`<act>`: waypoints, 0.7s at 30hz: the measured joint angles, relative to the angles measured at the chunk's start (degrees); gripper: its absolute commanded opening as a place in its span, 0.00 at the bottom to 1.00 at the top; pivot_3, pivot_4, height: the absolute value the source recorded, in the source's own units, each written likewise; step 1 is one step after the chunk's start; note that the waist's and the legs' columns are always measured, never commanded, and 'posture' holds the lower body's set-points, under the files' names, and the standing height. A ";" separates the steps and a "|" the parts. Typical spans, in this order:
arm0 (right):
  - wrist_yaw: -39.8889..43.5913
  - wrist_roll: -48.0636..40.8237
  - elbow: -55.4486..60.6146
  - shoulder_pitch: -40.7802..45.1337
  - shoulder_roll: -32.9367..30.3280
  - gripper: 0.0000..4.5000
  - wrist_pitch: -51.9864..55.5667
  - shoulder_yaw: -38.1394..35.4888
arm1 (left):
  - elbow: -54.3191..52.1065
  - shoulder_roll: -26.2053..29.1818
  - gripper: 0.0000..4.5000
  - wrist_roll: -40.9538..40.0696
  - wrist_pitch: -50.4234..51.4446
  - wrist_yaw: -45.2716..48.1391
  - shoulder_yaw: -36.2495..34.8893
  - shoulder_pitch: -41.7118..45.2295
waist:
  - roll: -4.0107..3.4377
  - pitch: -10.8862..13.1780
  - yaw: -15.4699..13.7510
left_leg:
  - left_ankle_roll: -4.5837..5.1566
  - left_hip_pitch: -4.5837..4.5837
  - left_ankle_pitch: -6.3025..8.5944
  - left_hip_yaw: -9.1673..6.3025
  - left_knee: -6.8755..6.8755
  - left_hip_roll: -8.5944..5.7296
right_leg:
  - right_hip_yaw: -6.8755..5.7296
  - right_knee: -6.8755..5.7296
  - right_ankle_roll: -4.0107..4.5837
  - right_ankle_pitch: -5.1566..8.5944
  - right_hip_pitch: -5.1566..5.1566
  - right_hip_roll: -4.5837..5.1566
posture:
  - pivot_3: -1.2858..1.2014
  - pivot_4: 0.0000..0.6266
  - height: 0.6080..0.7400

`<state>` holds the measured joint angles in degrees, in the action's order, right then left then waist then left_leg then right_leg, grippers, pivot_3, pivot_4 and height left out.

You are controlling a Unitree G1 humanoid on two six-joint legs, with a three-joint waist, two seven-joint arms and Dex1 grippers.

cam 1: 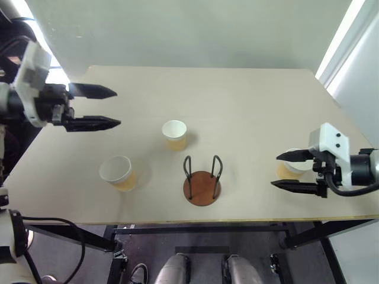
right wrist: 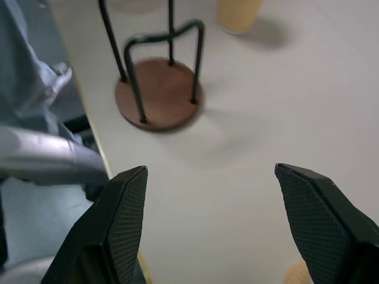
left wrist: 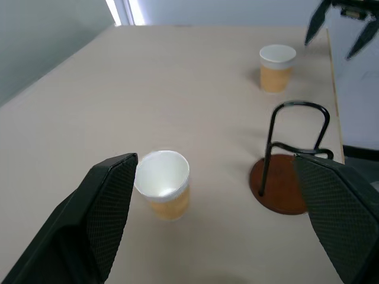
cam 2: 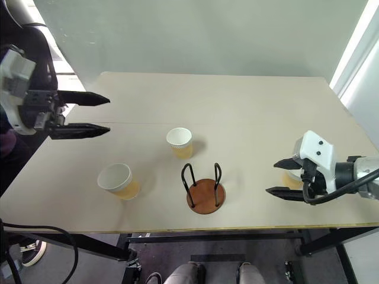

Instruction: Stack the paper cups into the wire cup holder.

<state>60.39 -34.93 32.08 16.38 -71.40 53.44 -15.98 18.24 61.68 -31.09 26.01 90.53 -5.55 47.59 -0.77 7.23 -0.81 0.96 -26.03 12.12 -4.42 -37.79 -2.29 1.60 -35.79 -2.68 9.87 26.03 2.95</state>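
Sitting empty, the wire cup holder [cam 1: 202, 183] has paper cups [cam 1: 175, 135] at 11, 9 and 3 o'clock. Both the left gripper [cam 1: 95, 107] and right gripper [cam 1: 293, 170] gape. Cups probably crush easily; pinch gently mid-wall.

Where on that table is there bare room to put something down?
The far half of the table, beyond the middle cup, is bare. So is the stretch between the wire cup holder and the right-hand cup. The near left, around the left-hand cup, is more crowded.
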 measured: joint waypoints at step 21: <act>2.95 13.79 -18.53 2.98 1.06 0.78 -14.68 14.73 | -11.56 -0.08 1.00 -5.41 5.36 -0.17 -1.22 -7.81 | 0.30 0.09 0.17 | 0.59 0.05 -0.18 -0.04 -0.24 0.04 | -0.05 -0.07 -0.13 -0.21 -0.11 -0.03 | 0.52 0.24 1.00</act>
<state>63.34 -21.14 13.54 19.36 -70.35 38.77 -1.26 6.69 61.60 -36.50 31.37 90.36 -6.77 39.78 -0.47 7.32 -0.64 1.55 -25.99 11.94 -4.46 -38.03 -2.25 1.55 -35.86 -2.81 9.65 25.92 2.92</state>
